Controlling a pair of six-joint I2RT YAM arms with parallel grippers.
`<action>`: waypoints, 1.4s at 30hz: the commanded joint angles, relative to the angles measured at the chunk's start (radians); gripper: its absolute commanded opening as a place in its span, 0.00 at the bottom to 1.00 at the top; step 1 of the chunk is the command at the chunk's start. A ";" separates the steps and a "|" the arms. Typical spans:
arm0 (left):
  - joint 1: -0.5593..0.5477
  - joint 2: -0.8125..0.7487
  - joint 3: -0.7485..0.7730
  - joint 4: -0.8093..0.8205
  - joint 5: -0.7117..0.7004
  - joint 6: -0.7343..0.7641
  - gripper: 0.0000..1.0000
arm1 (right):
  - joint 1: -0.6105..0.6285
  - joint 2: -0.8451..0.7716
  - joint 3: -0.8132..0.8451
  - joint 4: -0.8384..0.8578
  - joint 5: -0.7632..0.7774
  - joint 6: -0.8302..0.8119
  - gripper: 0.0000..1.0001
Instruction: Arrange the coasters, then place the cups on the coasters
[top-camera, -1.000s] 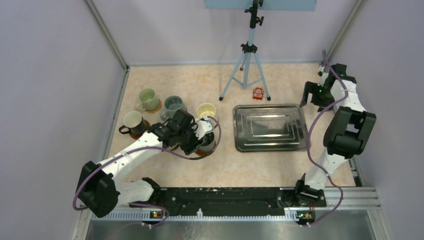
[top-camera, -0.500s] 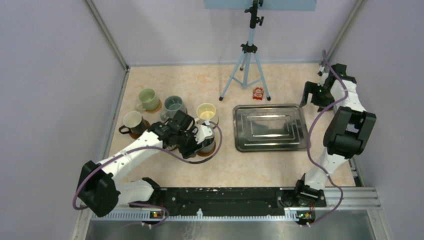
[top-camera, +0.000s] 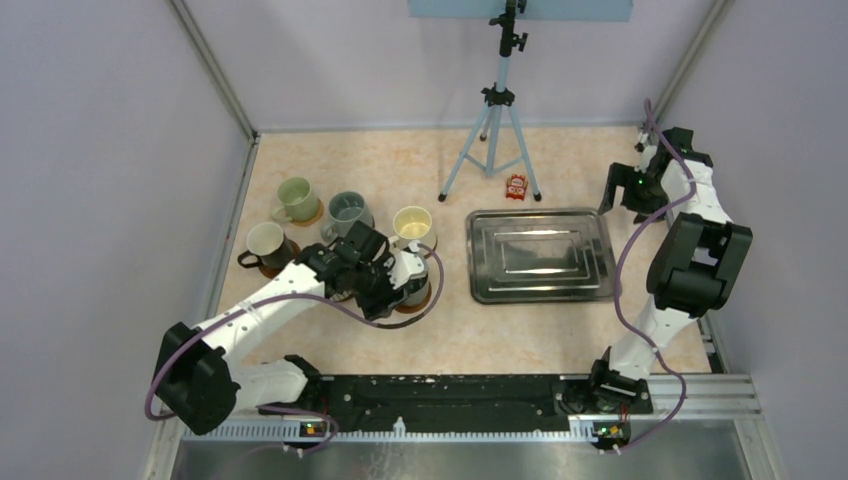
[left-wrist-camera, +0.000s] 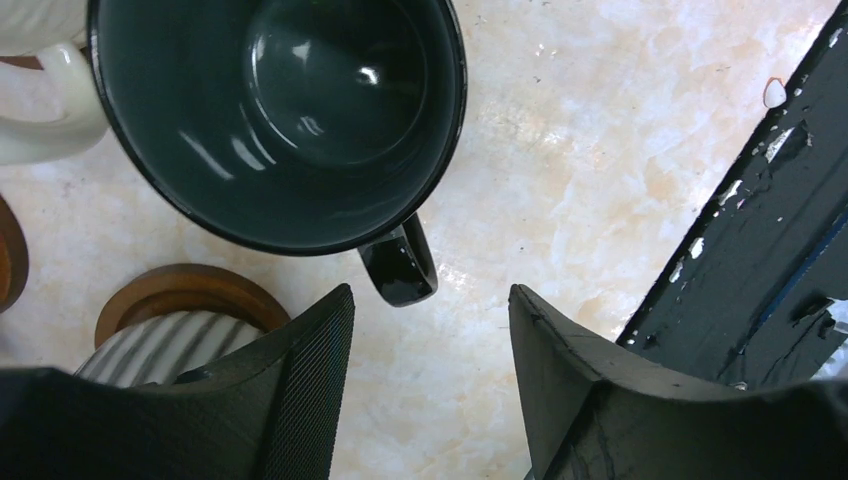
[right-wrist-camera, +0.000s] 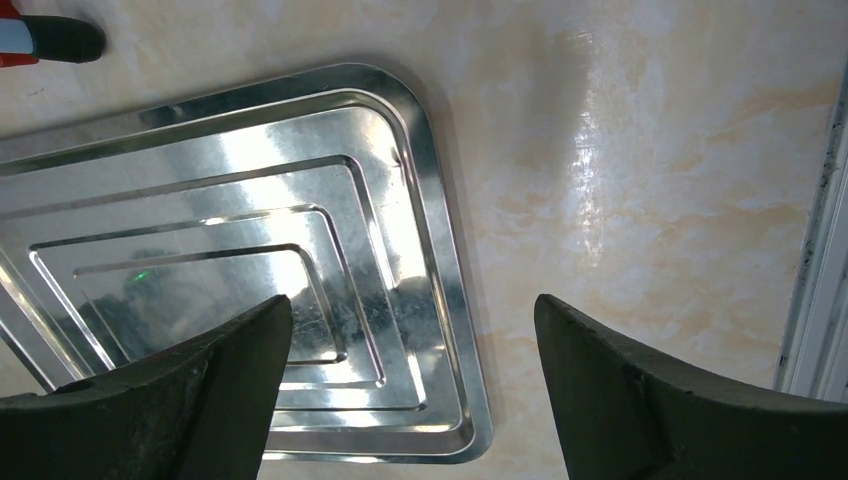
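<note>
Left wrist view: dark mug (left-wrist-camera: 280, 110) cut by the top edge, ribbed mug (left-wrist-camera: 165, 345) at lower left half behind a finger (left-wrist-camera: 300, 390). Right wrist view: tray (right-wrist-camera: 420, 200) runs off left.

On the marbled table (top-camera: 400, 170), a steel tray (right-wrist-camera: 300, 250) is seen just ahead of the fingers of the right gripper (right-wrist-camera: 412, 300), a brown coaster (left-wrist-camera: 185, 290) beside those of the left gripper (left-wrist-camera: 428, 295), and a tripod (top-camera: 497, 100) and small red object (top-camera: 516, 186) apart from both.
</note>
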 joint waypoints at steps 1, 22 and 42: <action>0.001 -0.062 0.050 0.014 -0.031 -0.030 0.66 | 0.001 -0.008 0.011 -0.005 -0.041 -0.026 0.89; 0.090 0.031 0.392 0.012 -0.034 -0.149 0.92 | 0.001 -0.043 0.055 -0.055 -0.206 -0.089 0.90; 0.614 0.549 1.094 -0.118 0.234 -0.384 0.99 | -0.010 -0.005 0.247 -0.204 -0.313 -0.230 0.90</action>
